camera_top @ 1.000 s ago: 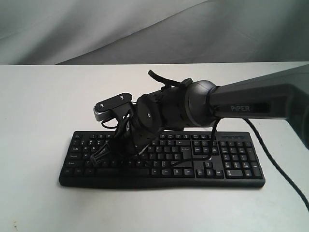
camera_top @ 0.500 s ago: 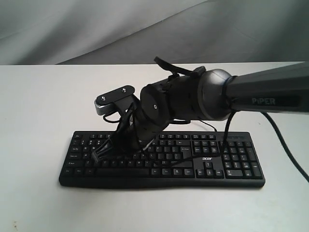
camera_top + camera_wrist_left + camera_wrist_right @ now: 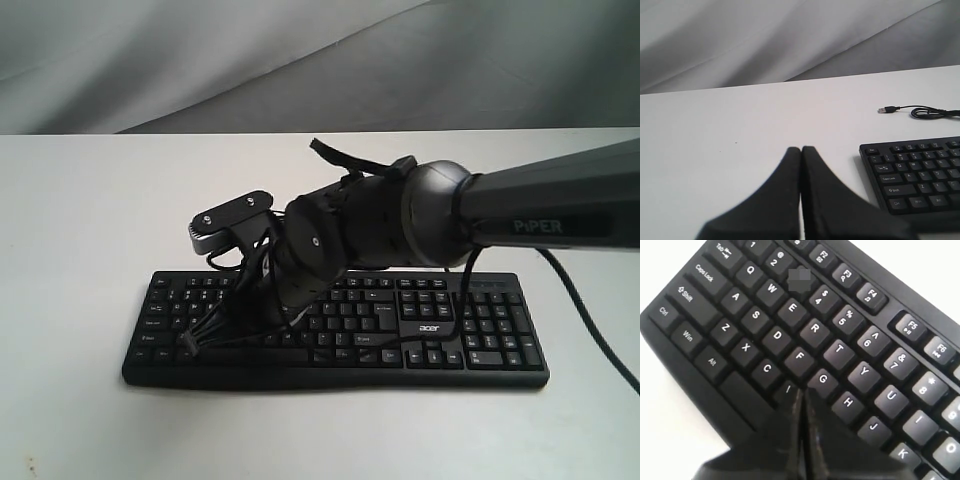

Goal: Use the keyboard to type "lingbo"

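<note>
We see a wide black keyboard (image 3: 470, 335) lying flat near the front of a white desk (image 3: 80, 220), its long edge facing the exterior camera. The right arm reaches across it from the right and angles down toward the letter keys on the left half. The right hand (image 3: 801, 394) has its two fingers pressed together into a single narrow point, which we judge lets it strike one key without catching the neighbours. Its tip sits just below F and G, over the bottom letter row; we cannot tell whether it touches a key. The left hand (image 3: 801, 150), fingers also closed flat against each other, sits over bare desk beside the keyboard's left end, apparently kept clear. The keyboard's cable (image 3: 927, 112) lies loose behind it.
</note>
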Robot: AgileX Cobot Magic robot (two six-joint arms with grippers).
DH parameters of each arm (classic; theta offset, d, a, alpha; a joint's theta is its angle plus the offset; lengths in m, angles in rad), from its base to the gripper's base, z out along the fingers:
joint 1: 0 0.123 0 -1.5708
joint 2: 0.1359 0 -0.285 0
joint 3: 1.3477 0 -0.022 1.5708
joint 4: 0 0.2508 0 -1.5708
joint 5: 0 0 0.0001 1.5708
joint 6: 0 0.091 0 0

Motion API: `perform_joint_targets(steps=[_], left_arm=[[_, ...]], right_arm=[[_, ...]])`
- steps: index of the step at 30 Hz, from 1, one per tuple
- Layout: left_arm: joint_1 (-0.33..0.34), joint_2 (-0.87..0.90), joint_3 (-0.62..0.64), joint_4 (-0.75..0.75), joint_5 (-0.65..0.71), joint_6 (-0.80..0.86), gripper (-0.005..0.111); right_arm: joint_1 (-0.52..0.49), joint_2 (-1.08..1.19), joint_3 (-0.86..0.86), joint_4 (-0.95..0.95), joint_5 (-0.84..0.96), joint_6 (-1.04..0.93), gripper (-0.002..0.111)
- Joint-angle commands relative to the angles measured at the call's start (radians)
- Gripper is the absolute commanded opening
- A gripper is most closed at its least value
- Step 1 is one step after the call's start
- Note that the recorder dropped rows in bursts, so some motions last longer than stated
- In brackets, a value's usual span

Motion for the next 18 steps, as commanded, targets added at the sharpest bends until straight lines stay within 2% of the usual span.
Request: perform_joint_targets(steps=[1,18], left_arm=[[0.002,-0.003,0.004,-0.008,-0.005,-0.004,0.001],[0.002,-0.003,0.004,-0.008,-0.005,-0.004,0.001]], right_arm=[[0.006,-0.002,0.002,-0.001,-0.014,0.006,0.000],[0.006,0.022,0.002,-0.019,-0.006,0.028,0.000]])
